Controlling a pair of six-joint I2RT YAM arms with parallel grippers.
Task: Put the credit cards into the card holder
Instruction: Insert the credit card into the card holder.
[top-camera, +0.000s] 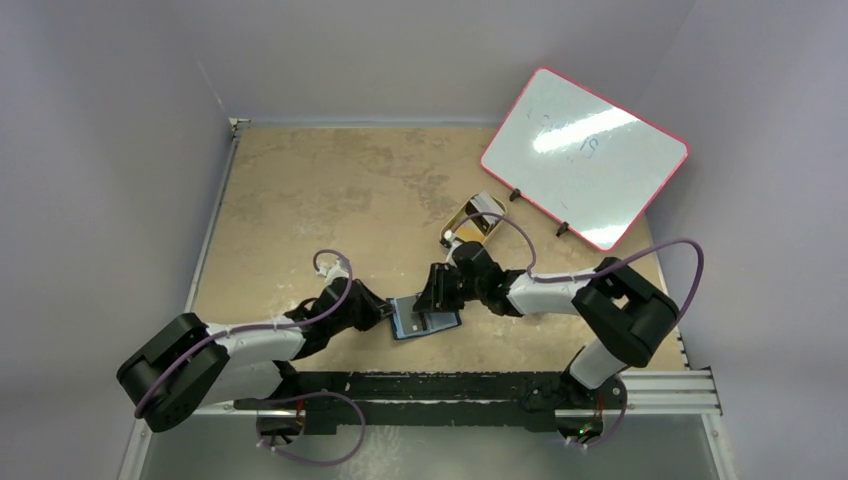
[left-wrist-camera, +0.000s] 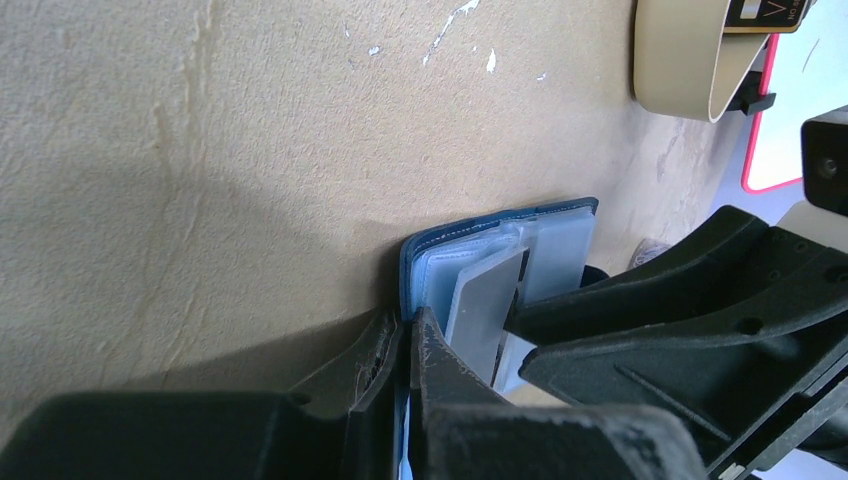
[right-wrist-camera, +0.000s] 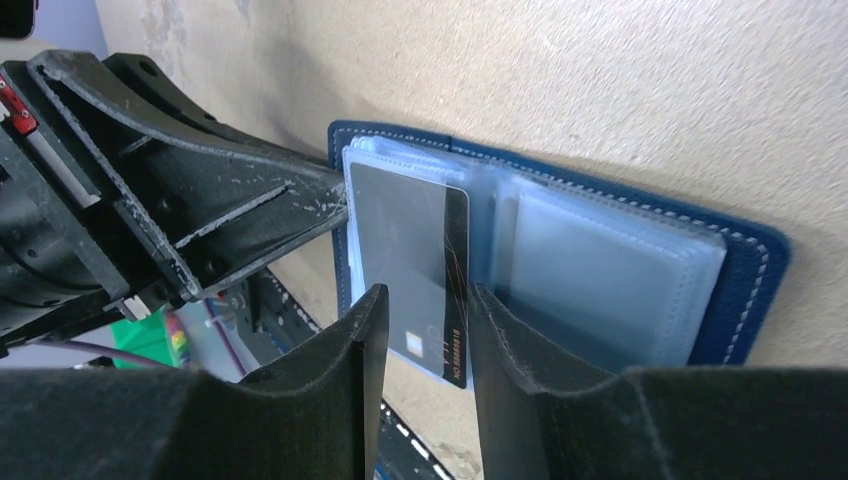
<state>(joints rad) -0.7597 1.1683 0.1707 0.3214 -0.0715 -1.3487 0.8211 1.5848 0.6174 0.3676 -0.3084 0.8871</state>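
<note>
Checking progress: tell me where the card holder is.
Top view: the card holder lies open, centre front, between the left gripper and right gripper.

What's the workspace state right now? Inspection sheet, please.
Surface: tan table, scuffed, a few white flecks.
Job's things: card holder open flat; dark card partly in a clear sleeve; gold card in the tray.
Clutter: tan tray; whiteboard propped at far right.
Grippers: left gripper shut on the card holder's edge; right gripper fingers apart over the dark card.
Cables: purple cables loop off both arms, none on the card holder.
Surroundings: plain walls; black strip and metal rails along the table's front.
</note>
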